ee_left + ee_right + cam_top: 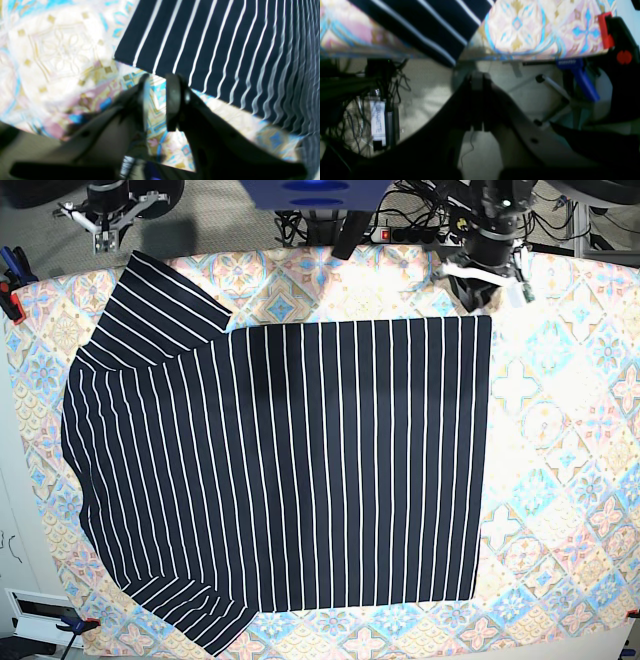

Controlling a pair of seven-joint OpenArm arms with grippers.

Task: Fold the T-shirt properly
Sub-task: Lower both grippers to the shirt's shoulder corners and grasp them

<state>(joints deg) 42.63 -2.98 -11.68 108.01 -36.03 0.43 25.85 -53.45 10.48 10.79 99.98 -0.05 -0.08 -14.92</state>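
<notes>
The T-shirt [280, 470] lies spread flat on the patterned tablecloth, dark navy with thin white stripes, its sleeves at the left and its hem at the right. My left gripper [157, 77] hovers over bare tablecloth just off the hem's far corner [120, 58]; its fingers [173, 100] stand slightly apart with nothing between them. In the base view the left gripper [478, 288] sits at the top right of the shirt. My right gripper [477, 75] is shut and empty, beyond the table's far edge above the floor, near the upper sleeve [420, 25]. In the base view the right gripper [105, 230] shows at the top left.
The tablecloth [560, 430] covers the table. A red clamp [605, 30] and a blue clamp [582, 75] hold the table edge near the right arm. Cables and a power strip [378, 120] lie on the floor. More clamps [10, 280] grip the left edge.
</notes>
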